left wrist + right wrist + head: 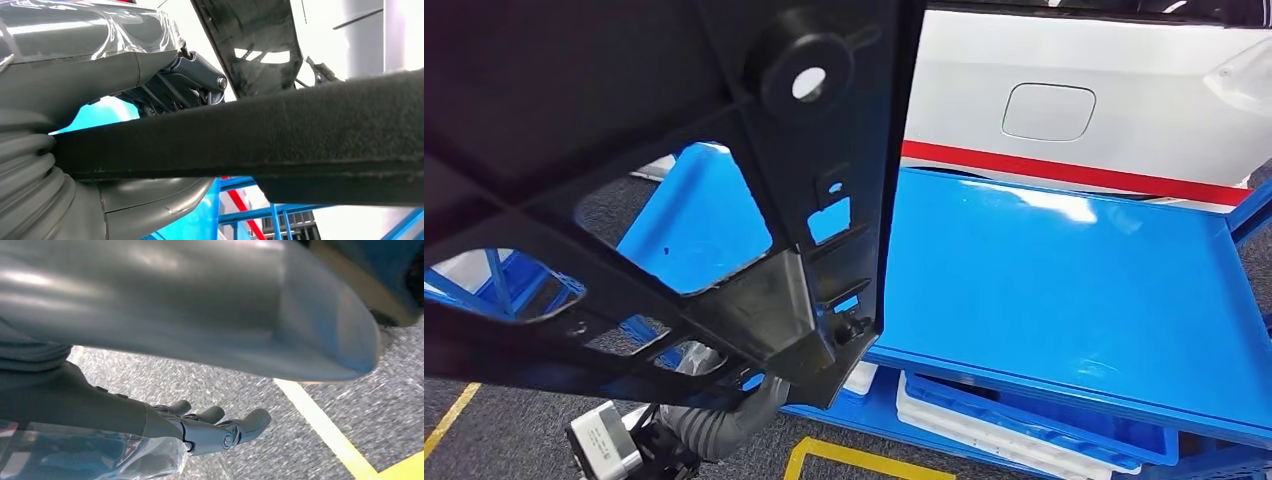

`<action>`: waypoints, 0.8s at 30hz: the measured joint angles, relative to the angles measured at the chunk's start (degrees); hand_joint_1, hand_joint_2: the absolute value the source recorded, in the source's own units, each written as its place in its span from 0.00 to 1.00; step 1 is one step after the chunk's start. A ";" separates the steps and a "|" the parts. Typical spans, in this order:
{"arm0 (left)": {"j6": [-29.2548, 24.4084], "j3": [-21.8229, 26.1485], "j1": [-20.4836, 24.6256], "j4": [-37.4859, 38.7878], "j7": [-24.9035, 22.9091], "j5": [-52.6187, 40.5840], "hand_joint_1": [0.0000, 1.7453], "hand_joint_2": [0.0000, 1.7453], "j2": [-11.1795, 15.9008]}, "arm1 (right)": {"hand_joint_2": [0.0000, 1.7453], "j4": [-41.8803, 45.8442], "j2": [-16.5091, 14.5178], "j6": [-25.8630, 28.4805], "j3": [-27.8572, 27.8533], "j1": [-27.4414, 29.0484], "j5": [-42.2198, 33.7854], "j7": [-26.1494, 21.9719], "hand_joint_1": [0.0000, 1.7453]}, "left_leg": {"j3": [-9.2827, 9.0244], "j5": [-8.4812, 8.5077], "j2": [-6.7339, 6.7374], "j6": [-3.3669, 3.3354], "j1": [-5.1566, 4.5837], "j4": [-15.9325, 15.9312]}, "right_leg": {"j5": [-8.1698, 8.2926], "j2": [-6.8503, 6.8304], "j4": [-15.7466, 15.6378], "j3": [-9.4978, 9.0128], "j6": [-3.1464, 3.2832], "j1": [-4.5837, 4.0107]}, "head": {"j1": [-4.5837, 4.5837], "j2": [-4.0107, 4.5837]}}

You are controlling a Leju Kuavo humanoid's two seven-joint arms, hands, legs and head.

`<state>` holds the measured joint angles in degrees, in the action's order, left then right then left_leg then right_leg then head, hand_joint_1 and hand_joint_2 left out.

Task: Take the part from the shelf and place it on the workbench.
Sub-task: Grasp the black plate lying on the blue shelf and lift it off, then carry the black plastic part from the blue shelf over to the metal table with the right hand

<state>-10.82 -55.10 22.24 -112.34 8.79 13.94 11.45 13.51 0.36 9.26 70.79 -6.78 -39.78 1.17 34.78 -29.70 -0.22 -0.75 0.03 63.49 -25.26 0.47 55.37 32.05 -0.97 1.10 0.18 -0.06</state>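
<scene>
I've got the black plastic panel (pixel 724 200) raised close in front of my head, my left robot hand (pixel 195 82) clamped on its lower edge, its long axis slanting down toward the blue surface (pixel 1064 280) ahead and right. My right robot hand (pixel 215 432) hangs over the floor, fingers loosely extended, holding nothing.

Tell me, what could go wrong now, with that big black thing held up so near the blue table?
The large black part blocks much of the head view, so the robot may judge the blue workbench poorly and knock its edge. In the left wrist view the left hand seems to hold the part by one bar; it may tilt or slip. The right hand hangs over the floor and gives no support.
</scene>
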 joint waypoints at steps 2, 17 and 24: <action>0.00 0.00 -0.15 0.01 0.00 0.05 1.00 1.00 0.00 | 0.00 0.00 -0.03 -0.01 0.00 0.02 -0.25 0.36 0.00 | 3.61 -2.92 0.00 0.52 0.28 7.79 | 0.00 -0.02 0.01 0.06 0.08 0.02 | 0.06 0.00; 0.00 -0.08 -0.43 0.00 0.02 0.48 1.00 1.00 -0.57 | 0.00 0.00 -0.01 0.03 -0.08 0.06 -1.51 1.13 0.00 | -3.91 5.46 0.89 -2.32 0.15 -9.24 | -7.68 0.59 15.36 7.39 -1.97 -0.13 | -0.28 0.00; 0.01 -0.26 -0.46 0.00 0.02 0.58 1.00 1.00 -0.62 | 0.00 0.00 0.00 0.19 -0.12 0.01 -1.27 1.10 0.00 | -3.91 5.38 2.86 -1.92 -0.60 -8.97 | -1.01 -1.06 0.56 -0.98 -1.22 -0.40 | -0.26 -0.01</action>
<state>-10.81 -55.36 21.78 -112.34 8.80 14.53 10.84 13.51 0.36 9.45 70.67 -6.78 -41.05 2.27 30.87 -24.32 2.64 -2.68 -0.57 54.52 -26.27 -0.59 55.92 31.07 -2.20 0.70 -0.08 -0.07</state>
